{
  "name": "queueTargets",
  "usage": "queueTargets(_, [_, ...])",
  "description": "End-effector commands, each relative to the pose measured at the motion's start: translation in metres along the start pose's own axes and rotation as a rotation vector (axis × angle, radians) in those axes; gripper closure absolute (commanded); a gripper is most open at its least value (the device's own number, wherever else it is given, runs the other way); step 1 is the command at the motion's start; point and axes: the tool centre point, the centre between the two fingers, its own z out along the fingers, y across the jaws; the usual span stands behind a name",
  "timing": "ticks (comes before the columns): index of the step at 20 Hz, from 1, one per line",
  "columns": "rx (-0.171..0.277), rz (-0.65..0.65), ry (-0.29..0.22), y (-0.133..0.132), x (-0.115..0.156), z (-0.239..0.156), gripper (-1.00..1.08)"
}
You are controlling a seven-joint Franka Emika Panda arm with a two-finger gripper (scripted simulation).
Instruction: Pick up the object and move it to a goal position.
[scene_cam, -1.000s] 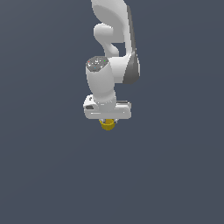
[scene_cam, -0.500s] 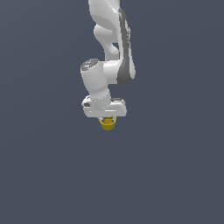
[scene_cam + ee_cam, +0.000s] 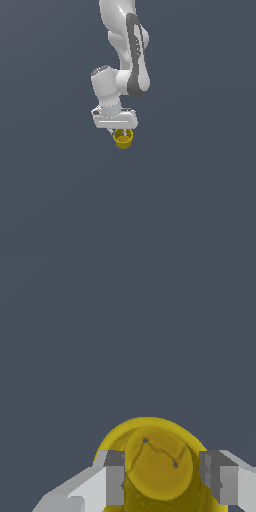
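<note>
Cup [image 3: 159,468], mustard-yellow, sits between the fingers [image 3: 114,478] of the gripper [image 3: 167,478]; jaws open, not gripping it. Wrist view looks straight down into the cup: hollow, round floor visible, nothing inside, faint dark line across the floor. Exterior view: cup [image 3: 123,139] sits below the white gripper [image 3: 119,131], mouth up, arm [image 3: 131,55] descending from above. Background uniform dark grey-blue; no surface edge or room detail can be made out

A mustard-yellow cup [image 3: 123,139] is seen beneath the white claw [image 3: 121,133]; grey pads [image 3: 114,478] are shown.
</note>
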Motion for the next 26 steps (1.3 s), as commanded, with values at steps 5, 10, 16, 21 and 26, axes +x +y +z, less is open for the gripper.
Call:
queueTargets(5, [-0.025,0.05,0.058,0.023,-0.018,-0.005,-0.2])
queueTargets(10, [-0.042,0.071,0.083,0.034,-0.027,-0.008,-0.2])
queueTargets(16, [-0.051,0.08,0.092,0.038,-0.031,-0.009,-0.2])
queueTargets(21, [-0.05,0.079,0.091,0.038,-0.03,-0.006,-0.2])
queueTargets(26, [-0.052,0.079,0.091,0.04,-0.03,0.008,-0.2])
